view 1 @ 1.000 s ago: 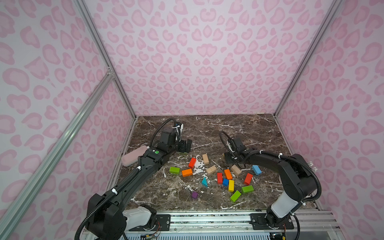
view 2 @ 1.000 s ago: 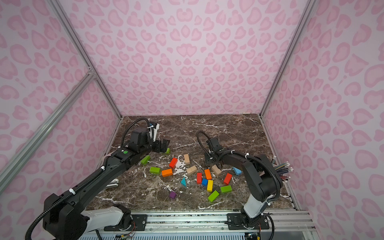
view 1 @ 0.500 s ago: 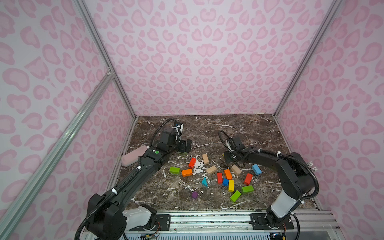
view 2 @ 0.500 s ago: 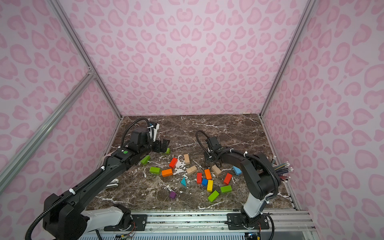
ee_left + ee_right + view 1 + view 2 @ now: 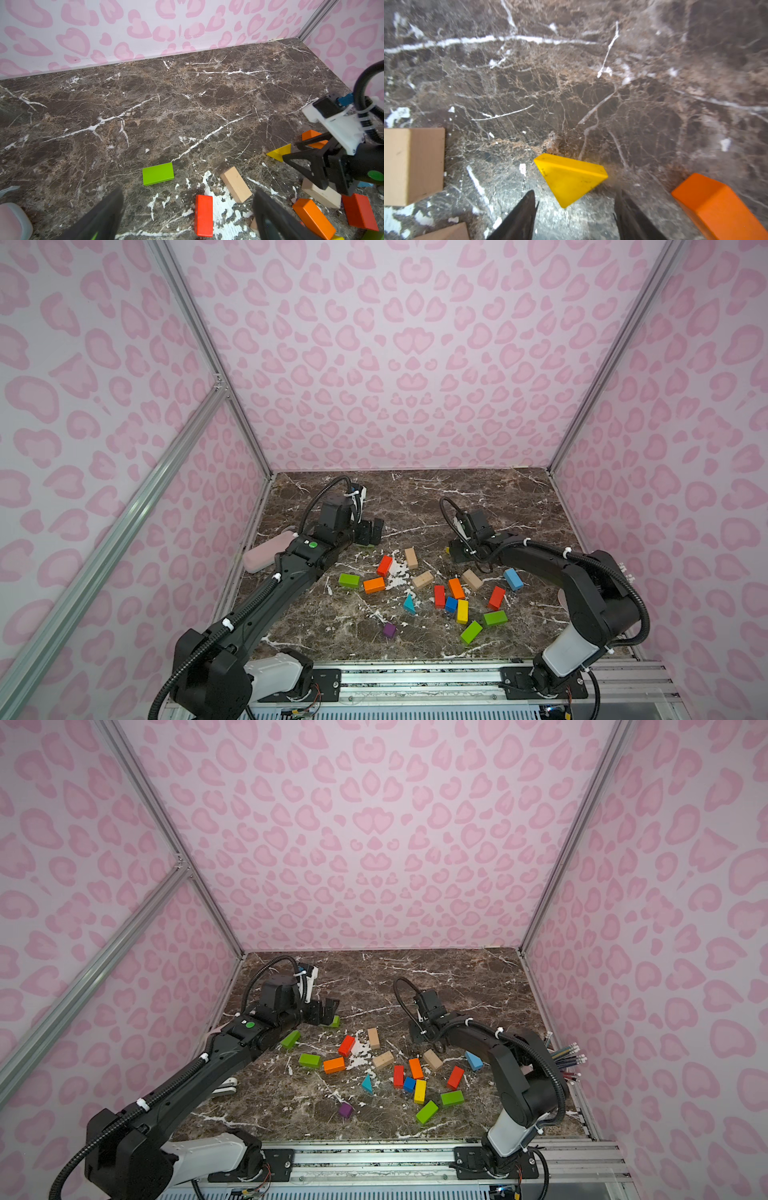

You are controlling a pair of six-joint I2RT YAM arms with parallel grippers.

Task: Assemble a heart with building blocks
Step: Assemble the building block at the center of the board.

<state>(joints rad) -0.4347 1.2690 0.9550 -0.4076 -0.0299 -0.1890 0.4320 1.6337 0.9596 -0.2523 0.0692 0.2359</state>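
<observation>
As the right gripper point(image 5: 454, 552) lifts away from the small yellow triangular wooden wedge point(image 5: 571, 178), its fingers point(image 5: 519, 218) stand apart astride the wedge's tip, nothing clamped; the left gripper point(image 5: 371, 532) gapes empty near a green wooden brick point(image 5: 158, 176); other painted blocks point(image 5: 457, 588) lie scattered on the marble table point(image 5: 478, 497); the heart seems unstarted.

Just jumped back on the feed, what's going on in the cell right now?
The right pincer is down low at a yellow wedge, jaws apart on either side of its tip and not gripping it. The left pincer hangs wide open and empty near a green brick. The other blocks lie scattered loose on the marble table; no heart shape has been laid out yet.
</observation>
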